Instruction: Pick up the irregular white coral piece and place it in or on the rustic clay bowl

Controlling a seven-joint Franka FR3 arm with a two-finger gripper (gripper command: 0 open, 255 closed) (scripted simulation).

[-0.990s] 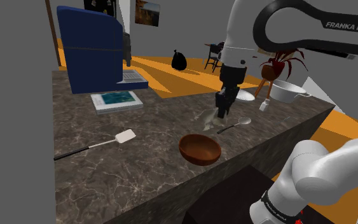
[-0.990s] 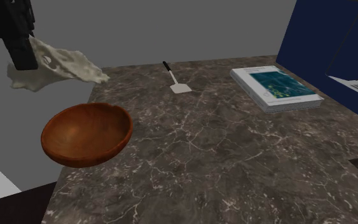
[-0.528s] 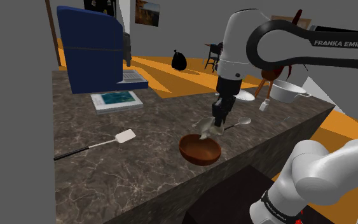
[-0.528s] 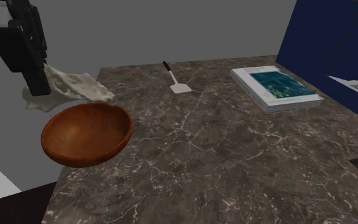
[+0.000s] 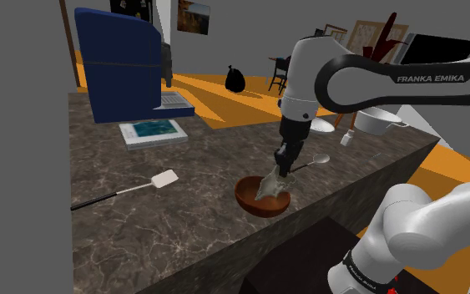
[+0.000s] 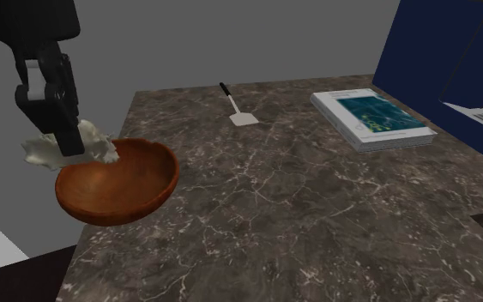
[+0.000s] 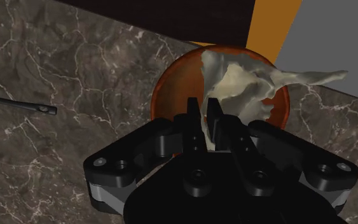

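Location: a domestic room with an orange floor. The work surface is a dark veined stone counter (image 5: 141, 221).

Jaws: clamped on the coral piece (image 6: 44, 153). In the wrist view the two black fingers (image 7: 194, 124) grip its near end, with no gap to either side.

Gripper (image 6: 66, 144): pointing down, directly over the brown clay bowl (image 6: 119, 189).

Coral piece: pale and ragged, hanging from the fingers over the bowl's opening. Its lower end sits at about rim level. One thin lobe reaches out past the rim. Contact with the bowl's inside cannot be confirmed.

Bowl: stands at the counter's edge nearest the stand, partway along it.

Other items: a spoon (image 5: 312, 161) lies just beyond the bowl. A white spatula (image 6: 241, 116) rests towards the middle of the counter. A book (image 6: 372, 120) lies further along, in front of a blue appliance (image 5: 120, 71).

Assessment: pickup is complete and the piece is over its target. Outstanding: a short descent if required, release, then withdrawal. The overhanging lobe could catch the rim on release.
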